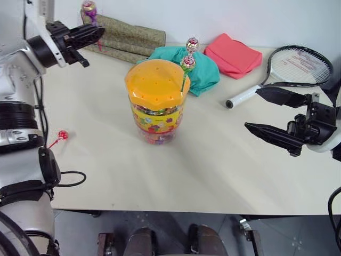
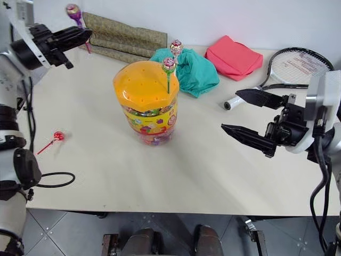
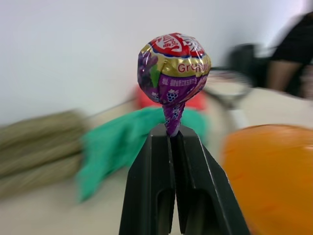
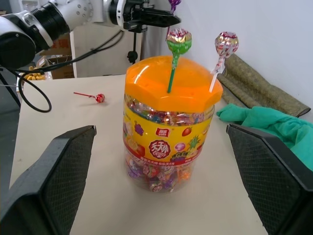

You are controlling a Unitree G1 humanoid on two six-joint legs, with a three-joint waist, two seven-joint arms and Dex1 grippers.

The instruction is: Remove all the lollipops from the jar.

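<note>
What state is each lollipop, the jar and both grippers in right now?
purple lollipop: clamped in left gripper, lifted clear of jar
green-stick lollipop: upright in lid
white-stick lollipop: upright in lid, tilted
red lollipop: lying on table
jar: upright, lid on
right gripper: open, empty

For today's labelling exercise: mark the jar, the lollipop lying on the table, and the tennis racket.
jar (image 1: 156,120), left eye view, on its label.
red lollipop (image 1: 63,135), left eye view, on its wrapped head.
tennis racket (image 1: 299,65), left eye view, on its strings.
</note>
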